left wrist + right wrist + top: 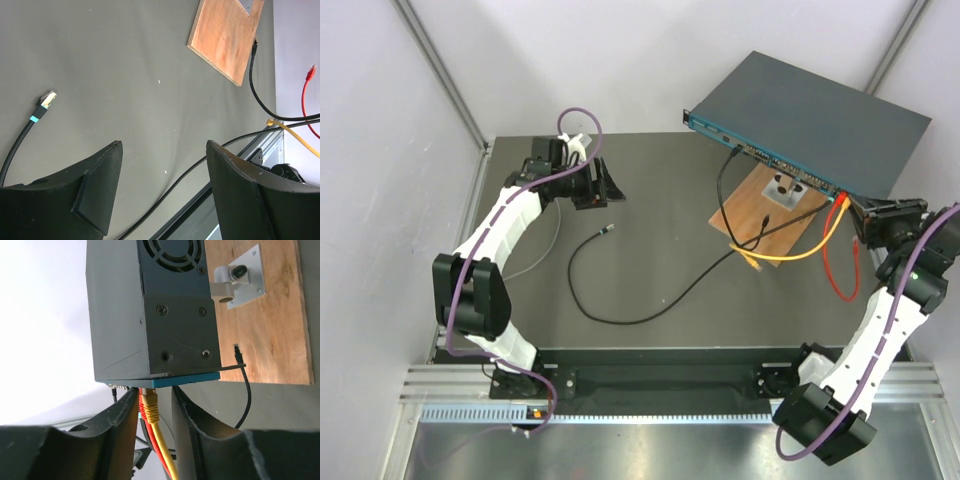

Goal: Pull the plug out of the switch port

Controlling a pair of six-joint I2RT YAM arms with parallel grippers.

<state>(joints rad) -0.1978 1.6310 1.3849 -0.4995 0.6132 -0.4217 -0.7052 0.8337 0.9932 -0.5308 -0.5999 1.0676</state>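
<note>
At the far right, right fingers (pixel 117 425) stood narrow astride the yellow plug (pixel 150 407) at the switch (pixel 120 315) face, small gap beside it, left fingers (pixel 95 190) spread wide above the tabletop (pixel 125 60).

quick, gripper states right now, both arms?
Left gripper: open, holding nothing.
Right gripper: open, fingers either side of the yellow plug at the switch, not yet clamped.

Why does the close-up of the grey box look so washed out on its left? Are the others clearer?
Right wrist view: the background is overexposed to white, while the switch stays sharp. Left wrist view: even light, the loose cable plug crisp. Top view: evenly lit, soft shadows, no glare on the table.
</note>
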